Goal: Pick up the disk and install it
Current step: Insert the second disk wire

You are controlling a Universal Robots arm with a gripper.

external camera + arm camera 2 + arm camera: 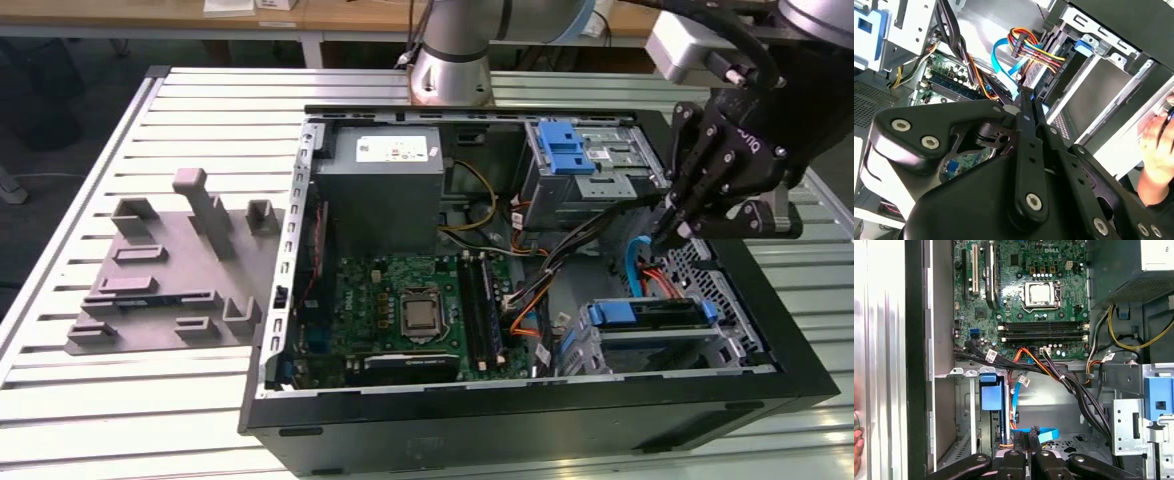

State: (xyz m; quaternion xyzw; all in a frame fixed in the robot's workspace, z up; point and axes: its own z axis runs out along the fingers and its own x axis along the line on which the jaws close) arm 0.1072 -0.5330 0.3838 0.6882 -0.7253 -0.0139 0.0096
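The disk (650, 316) sits edge-up in the lower drive bay of the open computer case (534, 400), at the exterior view's right. Its blue rail (991, 395) shows in the first wrist view and its face is hidden. My black gripper (663, 235) hangs inside the case just above and behind that bay. Its fingers are pressed together with nothing between them. The shut tips (1026, 432) hover over a blue flat cable (1046, 434), and in the second wrist view they (1023, 92) point towards the bay.
A bundle of coloured cables (1029, 47) runs close to the fingers. The upper drive cage (583, 152), power supply (380, 185) and motherboard (414, 310) fill the case. A grey foam fixture (167, 275) lies at the exterior view's left. A person's hand (1159, 145) rests by the case.
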